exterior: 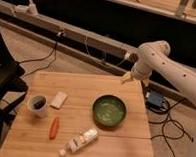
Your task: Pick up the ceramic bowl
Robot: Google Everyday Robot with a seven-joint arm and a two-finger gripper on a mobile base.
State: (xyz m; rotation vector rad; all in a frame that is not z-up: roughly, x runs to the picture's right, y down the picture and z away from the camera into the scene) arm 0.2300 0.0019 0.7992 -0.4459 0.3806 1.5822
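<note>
The ceramic bowl (109, 111) is round, shallow and glossy green with a darker rim. It sits upright on the right half of the wooden table (81, 87) and looks empty. My gripper (126, 77) hangs at the end of the white arm (165, 64), above the table's far right corner. It is beyond and slightly right of the bowl, and apart from it.
A small white cup with dark contents (38, 104) stands at the left, with a white packet (59, 99) beside it. An orange carrot (54, 128) and a white bottle (83, 138) lie near the front. A black chair (3, 87) stands left of the table. Cables and a blue box (155, 100) lie on the floor at the right.
</note>
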